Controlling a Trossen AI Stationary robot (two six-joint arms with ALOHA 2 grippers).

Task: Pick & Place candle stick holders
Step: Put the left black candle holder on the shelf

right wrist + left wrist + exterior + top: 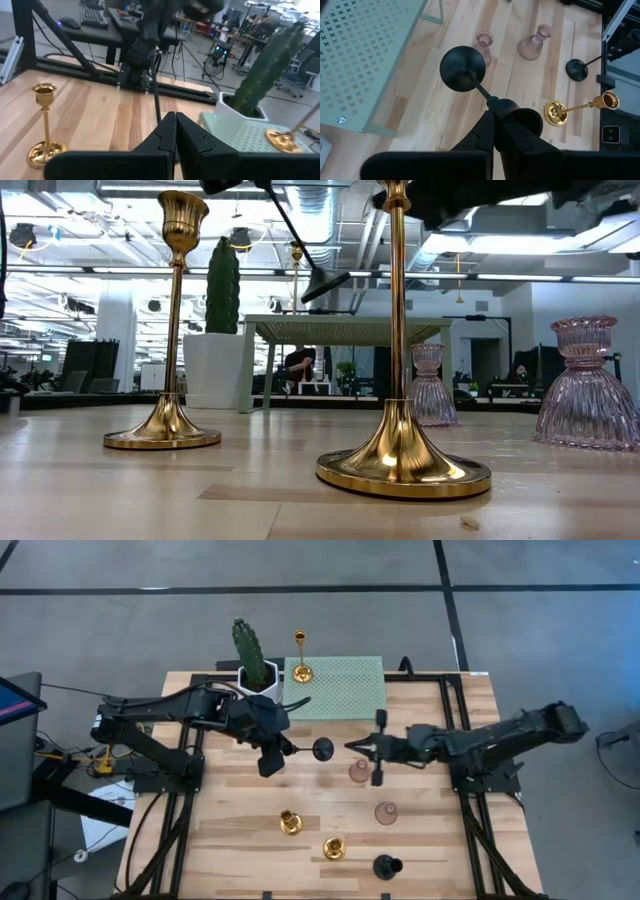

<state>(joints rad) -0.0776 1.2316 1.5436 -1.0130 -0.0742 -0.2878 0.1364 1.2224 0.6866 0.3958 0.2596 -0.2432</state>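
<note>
A black candle stick holder (312, 749) is held off the counter (230, 830), lying near horizontal with its round base toward 3 o'clock; the left tool (277, 749) is closed on its cup end, just below the green perforated stand (345, 688). One gold holder (300, 656) stands on that stand at its 9 o'clock edge, beside the cactus (250, 652) in its white pot. At about 3 o'clock from the lifted holder hangs the right tool (362, 746), fingers pressed together on nothing, as far as the wrist view shows. Two pink glass holders (359, 772) (386, 813) sit toward 5 o'clock. Toward 6 o'clock stand two gold holders (290, 823) (333, 849) and the second black holder (387, 866), which may be lying on its side.
</note>
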